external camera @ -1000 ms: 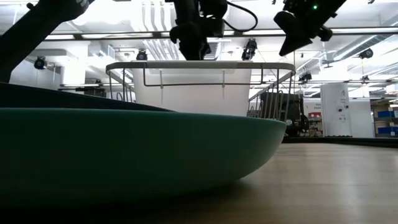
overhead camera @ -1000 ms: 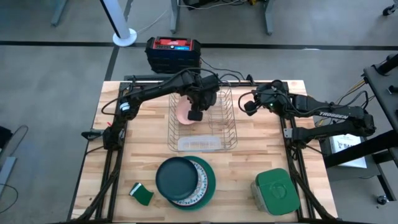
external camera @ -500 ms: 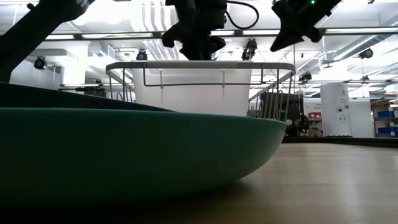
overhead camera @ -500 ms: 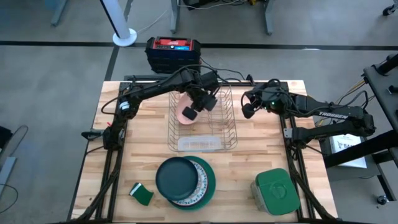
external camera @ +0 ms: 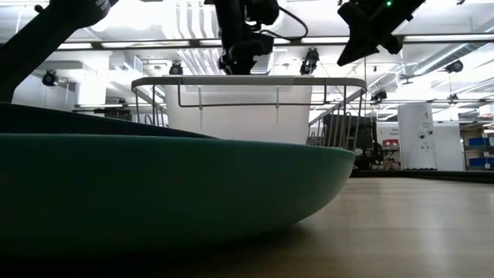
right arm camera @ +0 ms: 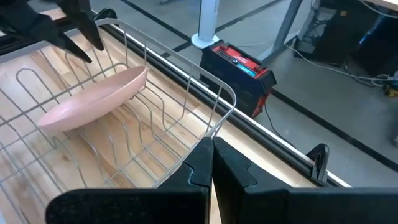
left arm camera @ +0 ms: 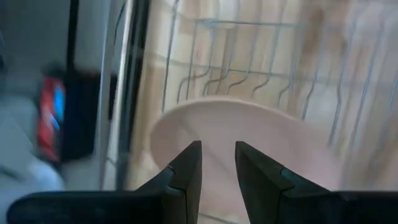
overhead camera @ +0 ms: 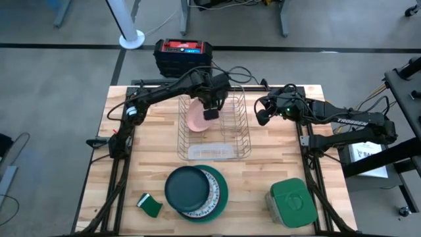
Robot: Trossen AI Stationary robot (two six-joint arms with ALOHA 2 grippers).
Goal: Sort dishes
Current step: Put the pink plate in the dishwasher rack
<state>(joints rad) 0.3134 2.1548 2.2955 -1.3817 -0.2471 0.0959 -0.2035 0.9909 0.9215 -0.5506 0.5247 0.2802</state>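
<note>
my left gripper (overhead camera: pixel 210 113) hovered over the pink plate (overhead camera: pixel 195 118) in the rack (overhead camera: pixel 238 146), fingers slightly parted, holding nothing; i judged lifting straight clear safest. right gripper (overhead camera: pixel 261 118) waited shut.

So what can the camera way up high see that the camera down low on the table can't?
Only the high view shows the pink plate leaning in the rack, the green-lidded container, the small green sponge and the red-topped box behind the table. Only the low view shows the big room's ceiling lights. Both show the wire rack, the stacked plates and the arms above the rack.
</note>
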